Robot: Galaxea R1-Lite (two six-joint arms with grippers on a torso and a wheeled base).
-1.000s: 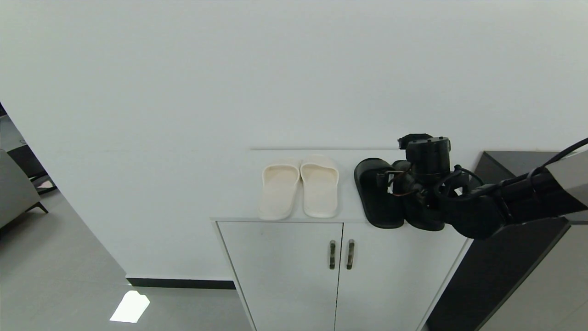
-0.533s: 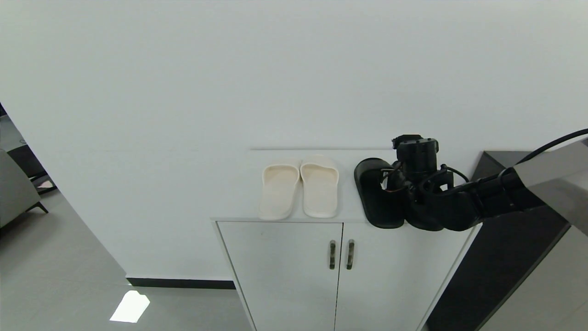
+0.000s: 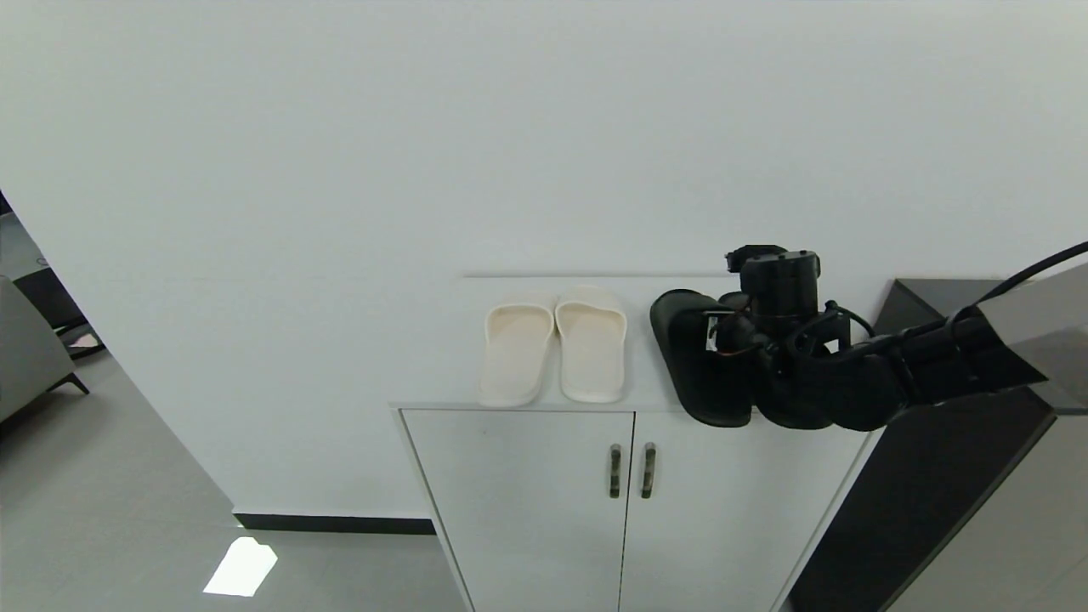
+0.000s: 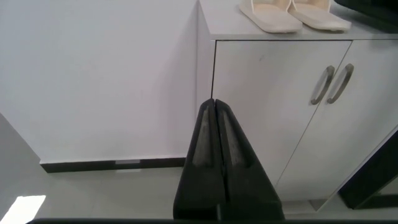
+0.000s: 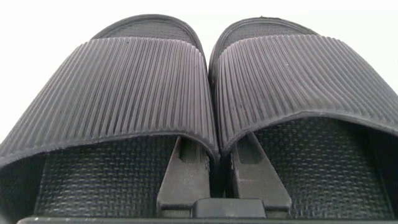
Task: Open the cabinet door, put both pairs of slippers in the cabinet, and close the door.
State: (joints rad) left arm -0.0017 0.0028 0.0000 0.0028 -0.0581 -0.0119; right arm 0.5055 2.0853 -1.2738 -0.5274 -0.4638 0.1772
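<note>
A pair of black slippers (image 3: 701,365) lies at the right on top of the white cabinet (image 3: 663,285), its heels overhanging the front edge. My right gripper (image 3: 733,340) sits over the pair. In the right wrist view its fingers (image 5: 186,177) go one into each slipper under the ribbed straps (image 5: 124,93) and pinch the two inner walls together. A pair of white slippers (image 3: 552,344) (image 4: 292,12) lies to the left of them. Both cabinet doors (image 3: 527,510) are closed, with their handles (image 3: 631,470) (image 4: 329,84) side by side. My left gripper (image 4: 214,106) is shut and empty, held back from the cabinet.
A dark unit (image 3: 926,484) stands against the cabinet's right side. The white wall (image 3: 425,170) runs behind. Open grey floor (image 3: 110,510) lies to the left, with a grey seat (image 3: 25,357) at the far left edge.
My right arm pushed in over the black slippers and then drew back a little. The black pair has shifted slightly toward the front edge and the left.
</note>
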